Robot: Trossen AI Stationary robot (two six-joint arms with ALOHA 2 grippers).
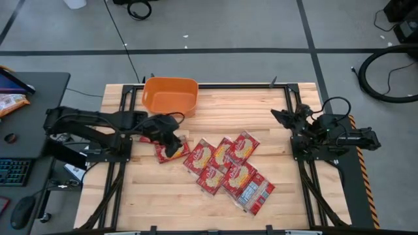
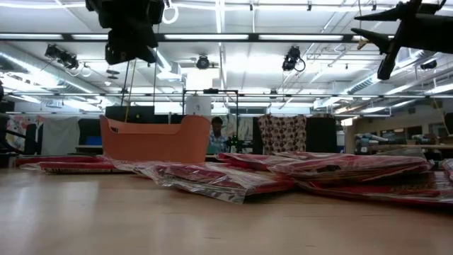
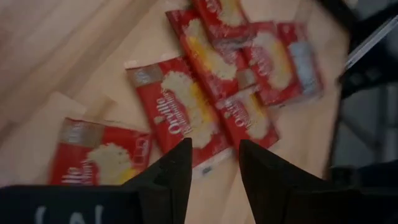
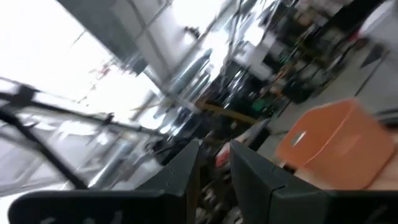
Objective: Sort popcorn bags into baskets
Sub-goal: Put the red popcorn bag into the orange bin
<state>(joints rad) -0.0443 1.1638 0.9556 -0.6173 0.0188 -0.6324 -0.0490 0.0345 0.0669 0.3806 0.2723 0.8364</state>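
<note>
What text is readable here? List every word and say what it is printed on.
"Orville": white script on the red popcorn bag ahead of the left gripper, whose fingers stand apart. A second word beneath it is too blurred to read.
The other popcorn bags carry similar script, readable as "Orville" on some.
The orange basket shows no text.

Red popcorn bags [image 2: 333, 170] lie flat in an overlapping heap on the bench [image 2: 141, 219], in front and to the right of the orange basket [image 2: 154, 139].

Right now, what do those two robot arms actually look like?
Both are dark, nearly black, jointed arms with thin black cables looped alongside. The left gripper ends in two flat, angular black fingers; the right gripper has the same pair. No coloured markings show.
</note>
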